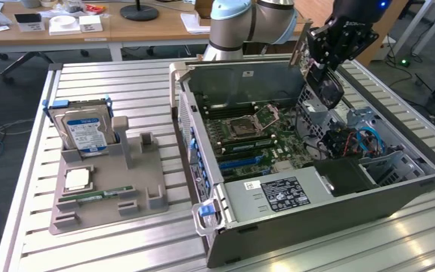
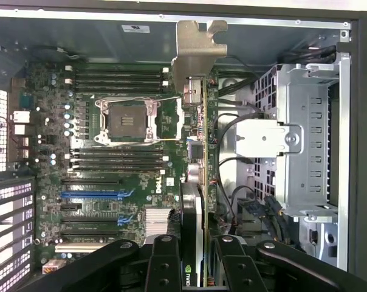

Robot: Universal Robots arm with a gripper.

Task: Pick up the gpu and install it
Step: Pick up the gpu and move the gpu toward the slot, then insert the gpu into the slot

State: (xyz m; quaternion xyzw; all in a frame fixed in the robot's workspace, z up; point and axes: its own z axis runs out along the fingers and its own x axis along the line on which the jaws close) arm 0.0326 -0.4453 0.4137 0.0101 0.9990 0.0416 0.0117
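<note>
**Progress.** Pick-up is done, install is not. The gpu is off the worktop and hangs in the air at the upper right of the exterior frame, above the far corner of the open computer case. The card stands on edge. The wrist view sees it edge-on, with its silver bracket at the end away from the claw. There it lies over the motherboard, just beside the processor socket. It is not seated: the expansion slots, including the blue one, show bare. As I judge it, seating the card in a slot is all that is left.

**Claw**. Partly closed and gripping the gpu at the end opposite the bracket, with one finger on each face of the card. I see it touching nothing else.

**Elsewhere.** The grey parts holder at the left of the exterior frame carries a hard drive, a processor and a memory stick.
</note>
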